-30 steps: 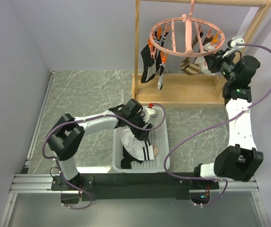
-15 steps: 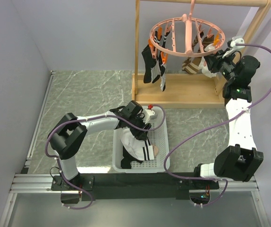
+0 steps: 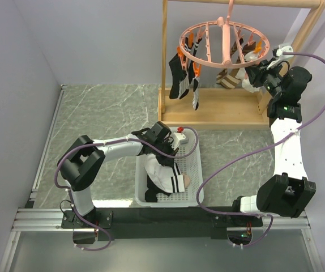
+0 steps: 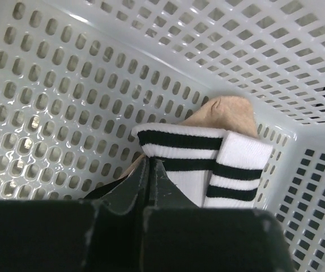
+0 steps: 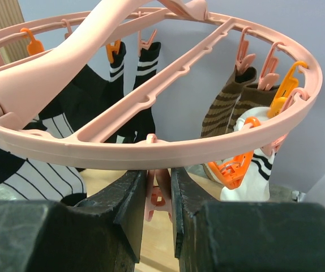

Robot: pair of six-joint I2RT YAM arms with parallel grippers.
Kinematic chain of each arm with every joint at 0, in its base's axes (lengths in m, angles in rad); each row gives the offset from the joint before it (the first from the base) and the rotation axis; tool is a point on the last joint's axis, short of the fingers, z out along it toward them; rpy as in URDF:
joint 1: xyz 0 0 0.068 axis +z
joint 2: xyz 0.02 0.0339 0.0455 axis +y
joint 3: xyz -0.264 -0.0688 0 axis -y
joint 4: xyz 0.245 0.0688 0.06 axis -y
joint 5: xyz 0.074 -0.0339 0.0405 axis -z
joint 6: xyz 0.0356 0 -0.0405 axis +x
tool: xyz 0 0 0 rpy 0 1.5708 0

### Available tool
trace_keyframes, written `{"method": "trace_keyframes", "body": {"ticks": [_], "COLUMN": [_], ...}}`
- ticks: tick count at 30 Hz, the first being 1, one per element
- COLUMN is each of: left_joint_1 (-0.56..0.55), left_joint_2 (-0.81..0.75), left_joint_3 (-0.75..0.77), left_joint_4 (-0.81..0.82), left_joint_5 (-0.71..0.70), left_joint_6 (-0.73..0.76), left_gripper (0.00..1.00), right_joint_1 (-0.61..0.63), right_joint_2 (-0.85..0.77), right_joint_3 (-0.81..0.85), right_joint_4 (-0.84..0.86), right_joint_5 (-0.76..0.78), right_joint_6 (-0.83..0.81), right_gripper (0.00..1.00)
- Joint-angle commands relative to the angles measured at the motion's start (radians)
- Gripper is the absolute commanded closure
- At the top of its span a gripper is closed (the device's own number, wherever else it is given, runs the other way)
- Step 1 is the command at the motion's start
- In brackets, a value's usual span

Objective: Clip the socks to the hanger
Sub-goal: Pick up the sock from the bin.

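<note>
The pink ring hanger (image 3: 222, 42) hangs from the wooden rack, with dark striped socks (image 3: 182, 79) clipped on its left and brown striped ones (image 3: 227, 79) on its right. More socks (image 3: 165, 178) lie in the white basket (image 3: 195, 170). My left gripper (image 3: 171, 154) reaches down into the basket. In the left wrist view its jaws (image 4: 149, 162) are shut at the cuff edge of a white sock with black stripes (image 4: 193, 153). My right gripper (image 3: 254, 76) is at the hanger's right rim (image 5: 151, 144), shut (image 5: 158, 170) on a pink clip (image 5: 159, 195) that hangs below it.
The light wooden rack (image 3: 208, 107) stands at the back of the marble table top. An orange clip (image 5: 233, 164) holds a white striped sock (image 5: 250, 175) just right of my right fingers. A tan sock (image 4: 222, 110) lies behind the white one in the basket. Purple cables trail from both arms.
My left gripper has shut at the white sock's cuff in the basket. The hanging dark socks have swung slightly. The right arm has stayed put.
</note>
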Motion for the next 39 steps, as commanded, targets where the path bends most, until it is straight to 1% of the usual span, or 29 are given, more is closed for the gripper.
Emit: {"method": "trace_keyframes", "body": {"ticks": [1, 3, 4, 6, 9, 10, 15, 17, 19, 20, 21, 25, 26, 27, 29, 31, 33, 34, 36, 39], "left_joint_1": [-0.008, -0.003, 0.0, 0.001, 0.001, 0.001, 0.003, 0.003, 0.003, 0.003, 0.003, 0.003, 0.003, 0.003, 0.003, 0.003, 0.0, 0.0, 0.0, -0.008], "left_joint_2": [-0.016, -0.06, -0.076, -0.129, -0.197, -0.214, -0.32, -0.347, -0.353, -0.355, -0.349, -0.288, -0.25, -0.231, -0.171, -0.13, -0.07, -0.048, 0.022, 0.097], "left_joint_3": [0.011, 0.002, -0.004, -0.018, -0.018, -0.018, 0.008, 0.026, 0.055, 0.064, 0.075, 0.107, 0.126, 0.133, 0.149, 0.158, 0.146, 0.143, 0.163, 0.23], "left_joint_4": [0.037, 0.106, 0.135, 0.219, 0.27, 0.317, 0.437, 0.494, 0.532, 0.587, 0.62, 0.805, 0.836, 0.912, 0.985, 1.132, 1.264, 1.407, 1.503, 1.556], "left_joint_5": [0.057, 0.051, 0.045, 0.008, -0.03, -0.041, -0.134, -0.142, -0.121, -0.107, -0.071, -0.017, -0.012, -0.015, -0.012, 0.012, 0.028, 0.031, 0.007, 0.008], "left_joint_6": [-0.004, -0.037, -0.039, -0.102, -0.114, -0.113, -0.133, -0.137, -0.14, -0.151, -0.154, -0.191, -0.209, -0.221, -0.251, -0.28, -0.343, -0.37, -0.439, -0.441], "left_gripper": [0.99, 0.99, 1.0, 0.99, 0.99, 0.99, 0.99, 0.99, 0.99, 0.99, 0.99, 0.99, 0.99, 0.99, 0.99, 0.99, 0.99, 1.0, 1.0, 0.99], "right_joint_1": [0.01, 0.01, 0.01, 0.01, 0.01, 0.01, 0.012, 0.012, 0.012, 0.012, 0.012, 0.012, 0.013, 0.012, 0.013, 0.013, 0.013, 0.012, 0.013, 0.015], "right_joint_2": [-0.01, -0.01, -0.009, -0.006, -0.003, -0.003, -0.006, -0.007, -0.009, -0.007, -0.007, -0.006, -0.007, -0.004, -0.004, -0.006, -0.009, -0.009, -0.009, -0.004], "right_joint_3": [0.012, 0.014, 0.015, 0.02, 0.017, 0.014, 0.007, 0.004, -0.003, -0.003, 0.0, -0.003, -0.005, -0.009, -0.009, -0.011, -0.014, -0.014, -0.008, -0.002], "right_joint_4": [0.05, 0.052, 0.055, 0.052, 0.061, 0.064, 0.081, 0.091, 0.102, 0.105, 0.107, 0.128, 0.144, 0.15, 0.156, 0.154, 0.158, 0.156, 0.153, 0.148], "right_joint_5": [0.018, 0.022, 0.034, 0.033, 0.015, 0.008, -0.012, -0.018, -0.036, -0.038, -0.045, -0.068, -0.071, -0.076, -0.082, -0.085, -0.081, -0.076, -0.067, -0.067], "right_joint_6": [0.001, 0.015, 0.05, 0.067, 0.104, 0.116, 0.145, 0.15, 0.153, 0.157, 0.162, 0.196, 0.206, 0.223, 0.237, 0.243, 0.252, 0.258, 0.275, 0.297], "right_gripper": [0.97, 0.99, 1.0, 1.0, 1.0, 1.0, 1.0, 1.0, 1.0, 1.0, 1.0, 1.0, 1.0, 1.0, 1.0, 1.0, 1.0, 1.0, 1.0, 1.0]}}
